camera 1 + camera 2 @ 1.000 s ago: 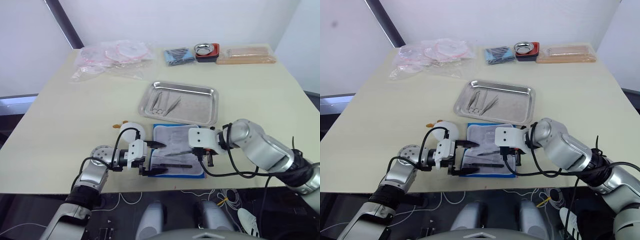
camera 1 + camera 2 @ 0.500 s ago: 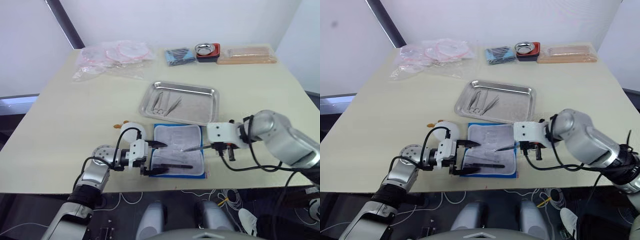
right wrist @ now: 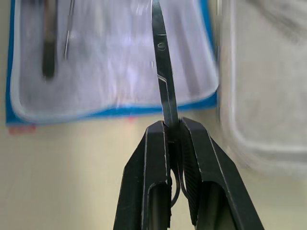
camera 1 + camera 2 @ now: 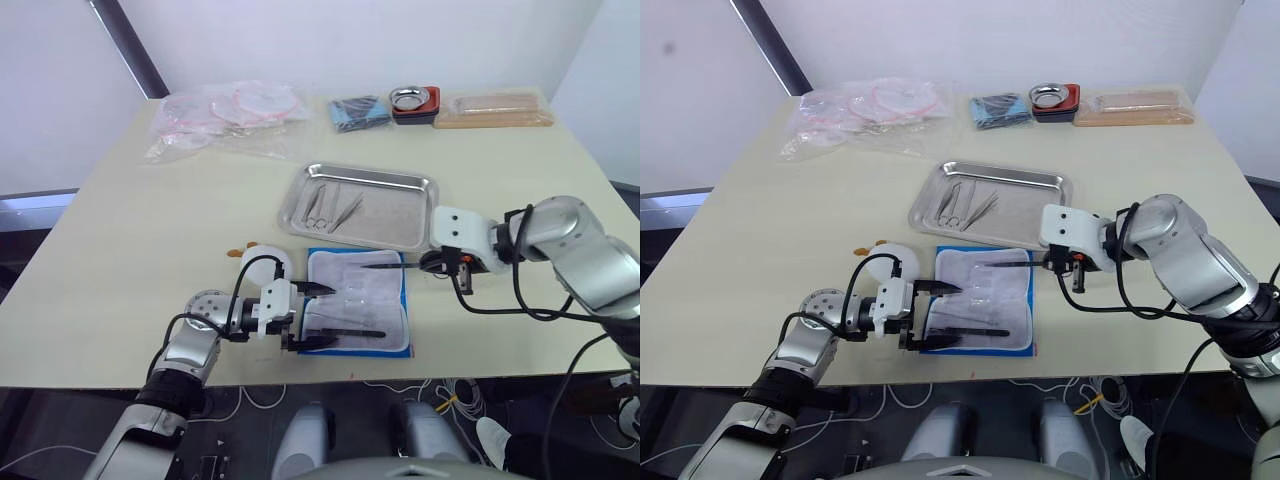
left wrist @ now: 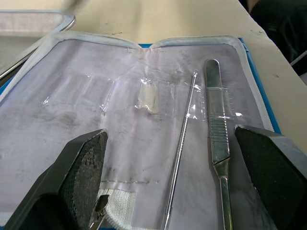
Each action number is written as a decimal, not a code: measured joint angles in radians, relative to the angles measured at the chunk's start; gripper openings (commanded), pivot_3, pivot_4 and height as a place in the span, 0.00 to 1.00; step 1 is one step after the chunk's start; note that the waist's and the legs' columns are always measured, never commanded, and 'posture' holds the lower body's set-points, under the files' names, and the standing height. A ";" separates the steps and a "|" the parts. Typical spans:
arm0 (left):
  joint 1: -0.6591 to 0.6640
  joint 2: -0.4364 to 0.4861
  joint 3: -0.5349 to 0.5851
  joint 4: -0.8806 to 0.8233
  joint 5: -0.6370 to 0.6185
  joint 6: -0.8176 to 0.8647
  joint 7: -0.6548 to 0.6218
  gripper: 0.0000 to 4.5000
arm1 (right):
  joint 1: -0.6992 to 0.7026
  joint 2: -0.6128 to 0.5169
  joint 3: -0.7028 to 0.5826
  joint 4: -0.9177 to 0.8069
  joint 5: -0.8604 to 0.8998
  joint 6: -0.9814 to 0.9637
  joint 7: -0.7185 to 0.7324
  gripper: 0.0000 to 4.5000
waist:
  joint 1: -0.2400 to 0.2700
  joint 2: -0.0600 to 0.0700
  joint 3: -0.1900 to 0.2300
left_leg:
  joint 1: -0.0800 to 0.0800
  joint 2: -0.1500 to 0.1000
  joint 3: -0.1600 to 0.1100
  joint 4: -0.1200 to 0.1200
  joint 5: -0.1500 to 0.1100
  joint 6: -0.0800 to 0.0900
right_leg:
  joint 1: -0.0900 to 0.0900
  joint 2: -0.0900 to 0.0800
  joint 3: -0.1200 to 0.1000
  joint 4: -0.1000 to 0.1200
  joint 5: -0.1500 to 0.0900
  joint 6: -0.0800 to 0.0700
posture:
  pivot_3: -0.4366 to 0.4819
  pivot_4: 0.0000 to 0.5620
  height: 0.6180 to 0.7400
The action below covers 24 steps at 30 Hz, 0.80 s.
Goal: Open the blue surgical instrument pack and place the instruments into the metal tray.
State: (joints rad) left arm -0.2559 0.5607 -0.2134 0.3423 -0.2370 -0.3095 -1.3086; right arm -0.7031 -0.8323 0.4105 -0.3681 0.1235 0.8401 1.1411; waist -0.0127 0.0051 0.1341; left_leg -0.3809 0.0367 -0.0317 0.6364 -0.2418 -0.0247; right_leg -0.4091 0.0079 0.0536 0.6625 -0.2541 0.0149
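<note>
a: lying open near the table's front edge, the blue surgical instrument pack [image 4: 358,315] keeps two instruments [image 5: 217,143] in its lining.
b: and the metal tray [image 4: 400,225] beyond it?
a: a few tools [image 4: 330,205].
b: grippers?
a: right gripper [image 3: 171,128] clamps scissors [image 3: 162,79] above the pack; left gripper [image 4: 312,315] spread wide at its edge.

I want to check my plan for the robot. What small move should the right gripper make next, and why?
Probably carry the scissors sideways over the metal tray before opening. The right gripper is shut on their handle end, with the blades pointing out over the open blue surgical instrument pack, beside the tray's near rim. The left gripper is open at the pack's left edge.
</note>
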 measured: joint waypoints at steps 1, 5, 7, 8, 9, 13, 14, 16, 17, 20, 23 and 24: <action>0.000 0.000 0.000 0.000 0.000 0.000 0.001 1.00 | 0.000 0.038 -0.002 0.015 0.006 0.016 -0.023 0.02 | -0.001 0.000 0.000 | 0.000 0.000 0.000 0.000 0.000 0.000 | 0.000 0.000 0.000 0.000 0.000 0.000 | 0.48 0.27 1.00; 0.000 0.000 0.000 0.000 0.000 0.000 0.001 1.00 | -0.001 0.117 -0.015 0.062 0.005 0.045 -0.094 0.02 | 0.000 0.000 0.000 | 0.000 0.000 0.000 0.000 0.000 0.000 | 0.000 0.000 0.000 0.000 0.000 0.000 | 0.48 0.27 1.00; 0.000 0.000 0.000 0.000 0.000 0.000 0.002 1.00 | -0.008 0.206 -0.037 0.126 -0.007 0.051 -0.191 0.02 | 0.000 0.000 0.000 | 0.000 0.000 0.000 0.000 0.000 0.000 | 0.001 0.000 0.000 0.000 0.000 0.000 | 0.48 0.27 1.00; 0.000 0.000 0.000 0.000 0.000 0.000 0.002 1.00 | -0.012 0.244 -0.046 0.155 -0.011 0.056 -0.231 0.02 | 0.000 0.000 0.000 | 0.000 0.000 0.000 0.000 0.000 0.000 | 0.001 0.000 0.000 0.000 0.000 0.000 | 0.48 0.27 1.00; 0.000 -0.001 -0.001 0.000 0.000 0.000 0.002 1.00 | -0.014 0.279 -0.055 0.179 -0.017 0.057 -0.270 0.02 | 0.001 0.000 0.000 | 0.000 0.000 0.000 0.000 0.000 0.000 | 0.001 0.000 0.000 0.000 0.000 0.000 | 0.48 0.27 1.00; 0.002 -0.001 0.000 -0.002 0.000 0.000 0.002 1.00 | -0.029 0.390 -0.101 0.274 -0.030 0.083 -0.406 0.02 | 0.000 0.000 0.000 | -0.001 0.000 0.000 0.000 0.000 0.001 | 0.001 0.000 0.001 0.000 0.000 0.000 | 0.48 0.27 1.00; 0.002 -0.001 0.000 -0.002 0.000 0.000 0.003 1.00 | -0.037 0.414 -0.114 0.294 -0.032 0.091 -0.435 0.02 | 0.000 0.000 0.000 | 0.000 0.000 0.000 0.000 0.000 0.001 | 0.001 0.000 0.001 0.000 0.000 0.000 | 0.48 0.27 1.00; 0.002 -0.001 0.000 -0.002 0.000 0.000 0.004 1.00 | -0.051 0.438 -0.123 0.319 -0.033 0.097 -0.473 0.02 | 0.000 0.000 0.000 | -0.001 0.000 0.000 0.000 0.000 0.001 | 0.001 0.000 0.000 0.000 0.000 0.000 | 0.48 0.27 1.00; 0.003 -0.001 0.000 -0.002 0.000 0.000 0.004 1.00 | -0.055 0.448 -0.128 0.328 -0.033 0.098 -0.485 0.02 | 0.000 0.000 0.000 | -0.001 0.000 0.000 0.000 0.000 0.001 | 0.001 0.000 0.000 0.000 0.000 0.000 | 0.48 0.27 1.00; 0.004 -0.001 0.001 -0.002 0.000 0.000 0.005 1.00 | -0.075 0.497 -0.149 0.386 -0.043 0.109 -0.553 0.02 | -0.001 0.001 0.000 | 0.000 0.000 0.000 0.000 0.001 0.001 | 0.002 0.000 0.000 0.000 0.000 0.000 | 0.48 0.27 1.00; 0.006 -0.001 0.002 -0.003 0.000 0.000 0.007 1.00 | -0.083 0.550 -0.160 0.447 -0.047 0.115 -0.616 0.02 | -0.001 0.001 0.000 | 0.000 0.000 0.000 0.000 0.001 0.001 | 0.002 0.000 0.001 0.000 0.000 0.000 | 0.48 0.27 1.00; 0.006 -0.001 0.002 -0.004 0.000 0.000 0.007 1.00 | -0.087 0.567 -0.164 0.468 -0.048 0.116 -0.632 0.02 | -0.002 0.001 0.000 | 0.000 0.000 0.000 0.000 0.001 0.001 | 0.002 0.000 0.001 0.000 0.000 0.000 | 0.48 0.27 1.00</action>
State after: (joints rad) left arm -0.2495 0.5595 -0.2118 0.3386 -0.2371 -0.3098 -1.3016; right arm -0.7902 -0.2655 0.2460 0.0997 0.0758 0.9559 0.5089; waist -0.0143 0.0060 0.1336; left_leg -0.3811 0.0364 -0.0319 0.6363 -0.2412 -0.0236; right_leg -0.4074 0.0082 0.0543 0.6628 -0.2537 0.0154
